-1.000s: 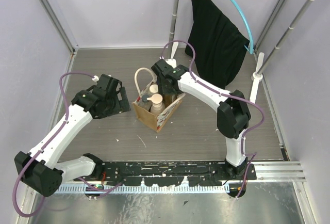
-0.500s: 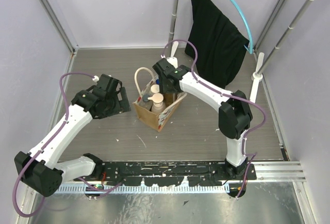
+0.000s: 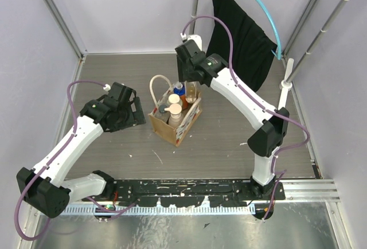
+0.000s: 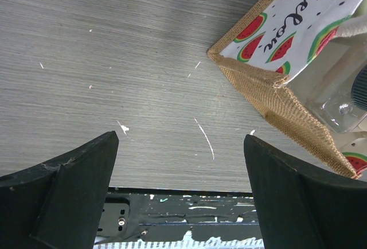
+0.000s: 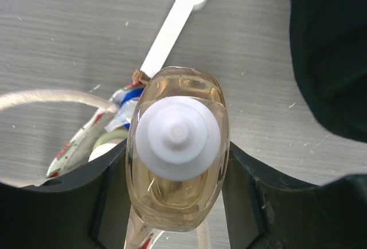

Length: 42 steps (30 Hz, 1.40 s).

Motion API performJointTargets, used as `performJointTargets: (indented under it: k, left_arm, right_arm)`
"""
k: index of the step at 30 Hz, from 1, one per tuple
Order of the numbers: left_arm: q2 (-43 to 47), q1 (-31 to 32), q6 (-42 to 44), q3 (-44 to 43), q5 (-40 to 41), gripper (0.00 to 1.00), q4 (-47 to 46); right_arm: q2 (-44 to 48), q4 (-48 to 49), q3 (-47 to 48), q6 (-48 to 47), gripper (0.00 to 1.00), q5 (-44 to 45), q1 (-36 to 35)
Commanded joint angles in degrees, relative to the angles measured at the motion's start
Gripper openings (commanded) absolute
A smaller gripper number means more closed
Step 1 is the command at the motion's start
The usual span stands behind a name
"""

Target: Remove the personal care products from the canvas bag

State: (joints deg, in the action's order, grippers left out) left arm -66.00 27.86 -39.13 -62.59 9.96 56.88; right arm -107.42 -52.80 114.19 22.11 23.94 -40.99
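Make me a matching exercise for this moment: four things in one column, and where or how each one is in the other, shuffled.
Things:
1. amber bottle
2. beige bottle
3. black garment
4. left gripper

Places or states:
A. open, over the table beside the bag
B. hanging on the blue hanger
C. gripped by the right gripper
D. standing in the bag

Pairs: 1-C, 2-D, 3-B, 4-A

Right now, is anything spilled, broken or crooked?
Nothing looks spilled or broken. The canvas bag sits crooked to the table edges, and the table has small white scratches. The right hand holds the amber bottle upright.
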Motion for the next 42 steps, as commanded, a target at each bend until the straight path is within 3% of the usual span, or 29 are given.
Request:
performJointTargets:
  k: [1, 7, 12, 18, 27, 34, 42]
  left_arm:
    - [0.21, -0.13, 0.16, -1.42, 0.32, 0.98, 0.24]
    - [0.59, -0.12, -0.05, -1.01, 0.72, 0.98, 0.42]
    - [0.69, -0.12, -0.22, -0.48, 0.62, 0.98, 0.40]
    - [0.91, -0.10, -0.62, 0.29, -0.03, 0.98, -0.17]
    - [1.22, -0.17, -0.59, 0.70, -0.12, 0.98, -0.08]
    - [1.30, -0.09, -0.77, 1.45, -0.94, 0.98, -0.45]
    - [2.21, -0.15, -0.99, 2.10, -0.77, 0.98, -0.08]
  right_arm:
    - [7.72, 6.21, 8.40, -3.86, 0.26, 6.13, 0.29]
    - [10.88, 5.43, 11.61, -6.26, 0.26, 11.25, 0.45]
    - [15.81, 7.74, 6.85, -7.76, 0.25, 15.26, 1.80]
    - [24.97, 19.33, -14.55, -6.91, 0.26, 12.23, 8.50]
    - [35.34, 42.42, -46.34, -7.21, 0.23, 13.47, 12.56]
    - [36.44, 51.58, -58.21, -5.50, 0.22, 13.79, 13.54]
    - [37.89, 55.65, -65.24, -1.48, 0.23, 14.22, 13.81]
